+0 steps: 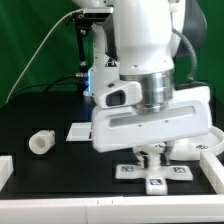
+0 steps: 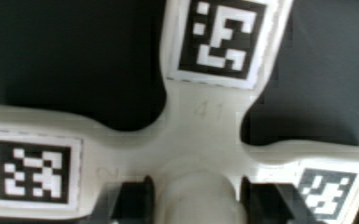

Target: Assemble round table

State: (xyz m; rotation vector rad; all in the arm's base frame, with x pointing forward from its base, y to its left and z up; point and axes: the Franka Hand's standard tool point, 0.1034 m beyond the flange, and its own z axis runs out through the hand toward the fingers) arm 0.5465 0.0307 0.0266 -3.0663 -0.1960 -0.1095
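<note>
- Here, the cross-shaped base (image 1: 152,173) is seen lying flat on the black table (image 1: 60,182), directly under the gripper (image 1: 150,158). Its central stem is taken between the fingers (image 2: 137,196).
- In the wrist view both fingers are shown against the sides of that stem. Whether the stem is squeezed or only bracketed cannot be told.
- The step in hand is judged to be the grasp of the base.
- The grasp would be done well if the stem were kept centred between the jaws. The wrist should be held square, so that the piece is not twisted as pressure is applied.
- Because the plastic looks smooth, a swing or slip is to be expected if the piece is raised quickly. A slow, level lift is advised.
- The short cylindrical leg (image 1: 40,143) is found well apart from the gripper, toward the exterior view's left, and nothing stands between them.
- The round disc (image 1: 192,150) is partly hidden behind the gripper, toward the exterior view's right and near the base. Room should be left for it when the base is moved.
- The marker board (image 1: 78,130) lies beyond the gripper, toward the exterior view's left, and is judged to be out of the way.
</note>
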